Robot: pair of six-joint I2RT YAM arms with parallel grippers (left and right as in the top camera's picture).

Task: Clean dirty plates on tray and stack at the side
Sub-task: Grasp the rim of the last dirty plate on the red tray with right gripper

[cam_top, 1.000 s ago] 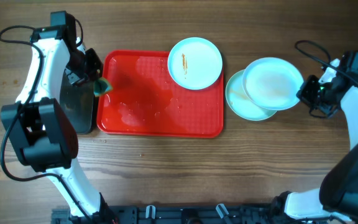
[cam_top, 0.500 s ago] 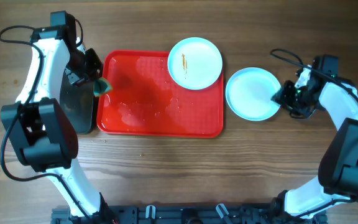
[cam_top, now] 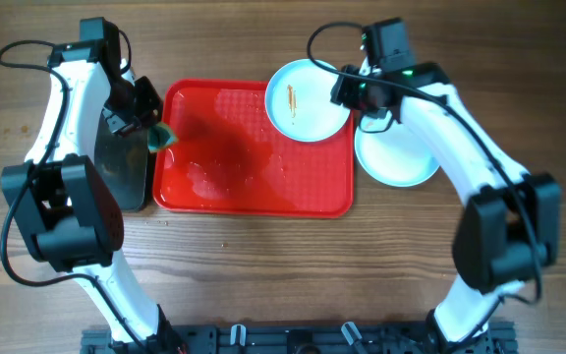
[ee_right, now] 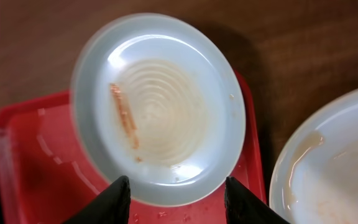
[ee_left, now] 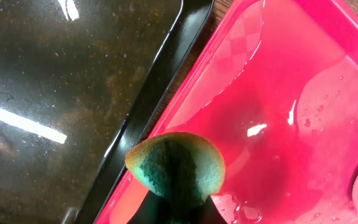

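Note:
The red tray (cam_top: 303,187) lies wet at the table's centre. One white plate (cam_top: 308,98) with an orange smear sits on the tray's far right corner. My right gripper (cam_top: 348,95) is open at that plate's right rim. In the right wrist view its black fingertips (ee_right: 120,200) straddle the near rim of the smeared plate (ee_right: 160,106) without touching it. Another white plate (cam_top: 401,157) lies on the wood right of the tray, partly under my right arm. My left gripper (cam_top: 150,123) is shut on a green sponge (ee_left: 176,165) over the tray's left edge (ee_left: 253,93).
A glossy black tray (cam_top: 121,172) lies against the red tray's left side, seen close in the left wrist view (ee_left: 55,81). Water pools on the red tray (ee_right: 55,180). The plate beside the tray (ee_right: 337,168) shows a faint brownish film.
My right gripper set its plate down on the one beside the tray, opened, and swung left to the smeared plate. The left arm and sponge stayed still.

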